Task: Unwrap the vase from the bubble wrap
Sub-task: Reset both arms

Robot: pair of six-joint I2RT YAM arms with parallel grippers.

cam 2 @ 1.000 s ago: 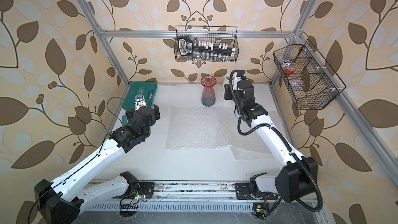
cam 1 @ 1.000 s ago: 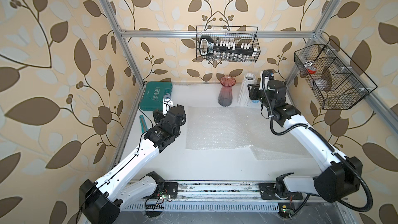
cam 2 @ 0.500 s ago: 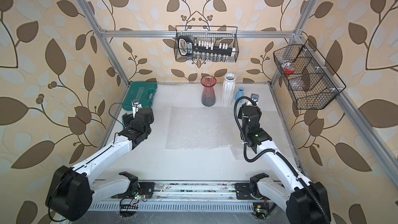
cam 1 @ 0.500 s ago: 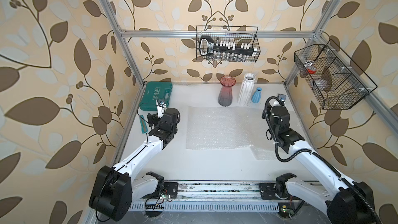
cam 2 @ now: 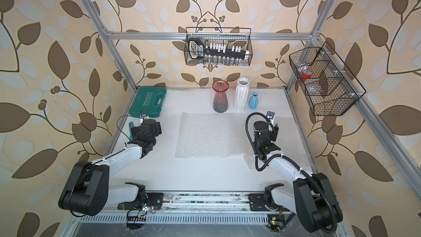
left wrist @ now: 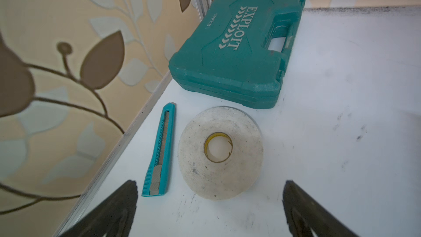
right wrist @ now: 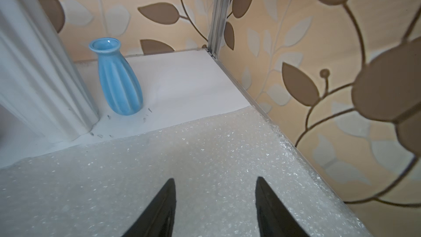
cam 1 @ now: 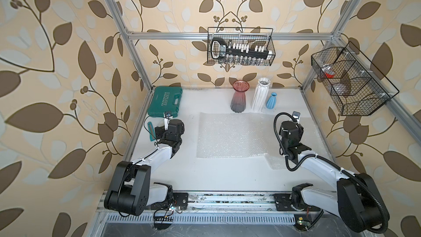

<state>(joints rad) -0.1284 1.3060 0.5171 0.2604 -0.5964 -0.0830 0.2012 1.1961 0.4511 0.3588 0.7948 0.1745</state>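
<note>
The bubble wrap (cam 1: 230, 137) (cam 2: 209, 137) lies flat and unrolled across the middle of the table, with nothing wrapped in it. Behind it, three bare vases stand upright in a row: a red glass vase (cam 1: 239, 96), a tall white ribbed vase (cam 1: 260, 95) and a small blue vase (cam 1: 271, 101) (right wrist: 118, 80). My right gripper (right wrist: 215, 180) hovers over the wrap's right part (right wrist: 159, 178), well short of the blue vase. It is open with nothing between its fingers. My left gripper (left wrist: 209, 185) stands wide open and empty at the table's left side.
A green tool case (cam 1: 165, 101) (left wrist: 232, 49) sits in the back left corner. A teal utility knife (left wrist: 159, 149) and a tape roll (left wrist: 219, 153) lie in front of it, just ahead of the left gripper. Wire baskets hang on the back wall (cam 1: 240, 46) and right wall (cam 1: 350, 80).
The right arm has drawn back from the vases at the rear to the right side, jaws widening, leaving the blue vase standing free. The left arm has pulled back toward the left edge.
</note>
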